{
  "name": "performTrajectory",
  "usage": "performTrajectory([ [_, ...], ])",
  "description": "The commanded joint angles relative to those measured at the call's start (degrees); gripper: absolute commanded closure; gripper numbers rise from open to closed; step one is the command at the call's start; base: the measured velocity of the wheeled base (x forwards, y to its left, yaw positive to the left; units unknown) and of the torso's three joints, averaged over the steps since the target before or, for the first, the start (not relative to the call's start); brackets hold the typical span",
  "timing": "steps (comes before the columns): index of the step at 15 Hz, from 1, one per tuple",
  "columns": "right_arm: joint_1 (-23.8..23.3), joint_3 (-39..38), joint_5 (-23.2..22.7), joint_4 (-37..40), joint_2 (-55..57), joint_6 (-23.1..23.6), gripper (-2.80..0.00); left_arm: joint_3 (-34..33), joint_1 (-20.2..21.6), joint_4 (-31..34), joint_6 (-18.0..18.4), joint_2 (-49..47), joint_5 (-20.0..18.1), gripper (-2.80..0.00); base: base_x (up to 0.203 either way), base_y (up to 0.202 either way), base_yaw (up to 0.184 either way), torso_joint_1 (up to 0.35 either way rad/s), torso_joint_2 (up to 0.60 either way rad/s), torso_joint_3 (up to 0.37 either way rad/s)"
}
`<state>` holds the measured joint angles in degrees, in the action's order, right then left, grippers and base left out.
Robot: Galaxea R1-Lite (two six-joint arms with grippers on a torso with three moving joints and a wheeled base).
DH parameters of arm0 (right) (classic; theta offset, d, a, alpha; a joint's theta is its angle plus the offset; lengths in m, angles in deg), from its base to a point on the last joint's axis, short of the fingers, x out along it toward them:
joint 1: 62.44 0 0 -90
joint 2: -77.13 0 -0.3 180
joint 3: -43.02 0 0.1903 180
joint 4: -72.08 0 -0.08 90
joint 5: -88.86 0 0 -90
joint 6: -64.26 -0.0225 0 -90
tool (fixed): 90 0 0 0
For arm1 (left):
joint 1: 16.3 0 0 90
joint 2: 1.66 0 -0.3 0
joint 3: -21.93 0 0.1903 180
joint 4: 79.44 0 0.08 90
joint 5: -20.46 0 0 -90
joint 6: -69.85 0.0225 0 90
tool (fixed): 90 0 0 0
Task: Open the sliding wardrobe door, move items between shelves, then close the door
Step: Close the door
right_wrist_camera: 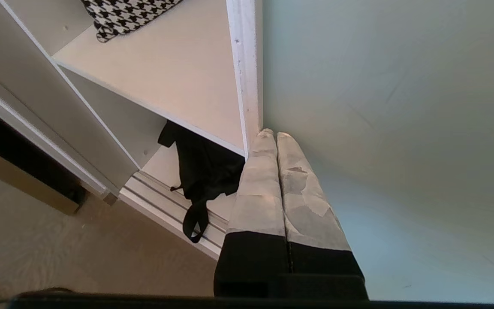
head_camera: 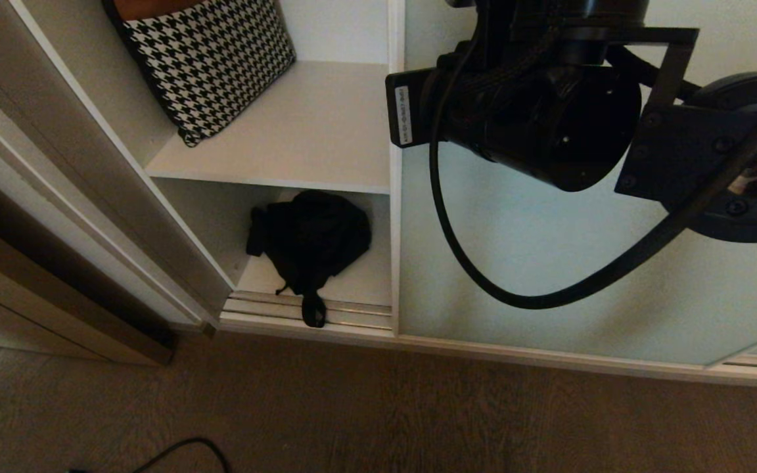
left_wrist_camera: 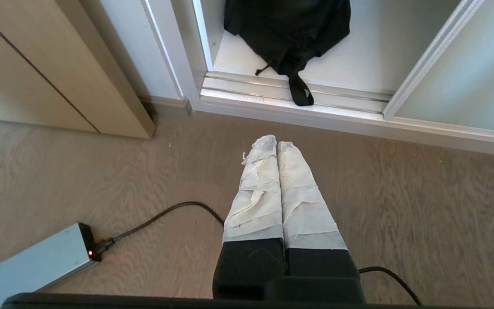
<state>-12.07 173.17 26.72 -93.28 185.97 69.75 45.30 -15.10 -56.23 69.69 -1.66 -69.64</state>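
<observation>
The sliding wardrobe door (head_camera: 549, 263) is a frosted pale blue-green panel, slid to the right so the left bay stands open. A floppy black bag (head_camera: 313, 240) lies on the lowest shelf (head_camera: 362, 279), and its strap (head_camera: 313, 314) hangs over the floor track. The shelf above (head_camera: 299, 138) is bare at the front. My right gripper (right_wrist_camera: 270, 134) is shut and empty, with its taped tips at the door's cream frame edge (right_wrist_camera: 247, 86), beside the glass (right_wrist_camera: 380, 107). My left gripper (left_wrist_camera: 270, 143) is shut and empty, low over the floor in front of the bag (left_wrist_camera: 287, 25).
A houndstooth cushion (head_camera: 211, 59) leans at the back left of the upper shelf. My right arm (head_camera: 549, 118) fills the top right of the head view. On the floor lie a grey power box (left_wrist_camera: 37, 262) and its cable (left_wrist_camera: 165, 212). A wooden panel (head_camera: 56, 315) stands on the left.
</observation>
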Motion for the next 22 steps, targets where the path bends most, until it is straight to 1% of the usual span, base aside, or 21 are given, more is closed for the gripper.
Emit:
performTrajectory([
  [1,0.8,3.0,-0.2,0.2,3.2,0.1,0.0,0.0,0.0,0.0,0.0,-0.1,0.0,0.0,0.0,0.0,0.0,0.0,0.0,0.0],
  [6,5.2,3.7,-2.9,2.0,4.3,-0.1,0.0,-0.1,0.0,0.0,0.0,-0.1,0.0,0.0,0.0,0.0,0.0,0.0,0.0,0.0],
  [9,9.5,2.8,-3.2,2.7,1.0,-3.2,0.0,-0.1,0.0,0.0,0.0,-0.1,0.0,0.0,0.0,0.0,0.0,0.0,0.0,0.0],
  [11,12.5,-0.3,-3.6,4.3,-4.1,-3.8,0.0,-0.1,0.0,0.0,0.0,-0.1,0.0,0.0,0.0,0.0,0.0,0.0,0.0,0.0],
  [14,17.9,-6.9,-3.4,5.1,-12.3,-3.3,0.0,-0.1,0.0,0.0,0.0,-0.1,0.0,0.0,0.0,0.0,0.0,0.0,0.0,0.0],
  [16,19.0,-12.4,-2.5,5.1,-18.2,-2.5,0.0,0.0,0.0,0.0,0.0,-0.1,0.0,0.0,0.0,0.0,0.0,0.0,0.0,0.0],
  [17,18.7,-13.9,-0.2,5.1,-21.3,-2.2,0.0,0.0,0.0,0.0,0.0,-0.1,0.0,0.0,0.0,0.0,0.0,0.0,0.0,0.0],
  [18,17.5,-14.2,2.7,5.1,-23.7,-1.9,0.0,0.0,0.0,0.0,0.0,-0.1,0.0,0.0,0.0,0.0,0.0,0.0,0.0,0.0],
  [19,15.4,-14.3,5.1,5.0,-25.4,-1.5,0.0,0.0,0.0,0.0,0.0,-0.1,0.0,0.0,0.0,0.0,0.0,0.0,0.0,0.0],
  [22,6.2,-14.1,7.3,5.0,-30.0,1.0,0.0,-0.1,0.0,0.0,0.0,-0.1,0.0,0.0,0.0,0.0,0.0,0.0,0.0,0.0],
])
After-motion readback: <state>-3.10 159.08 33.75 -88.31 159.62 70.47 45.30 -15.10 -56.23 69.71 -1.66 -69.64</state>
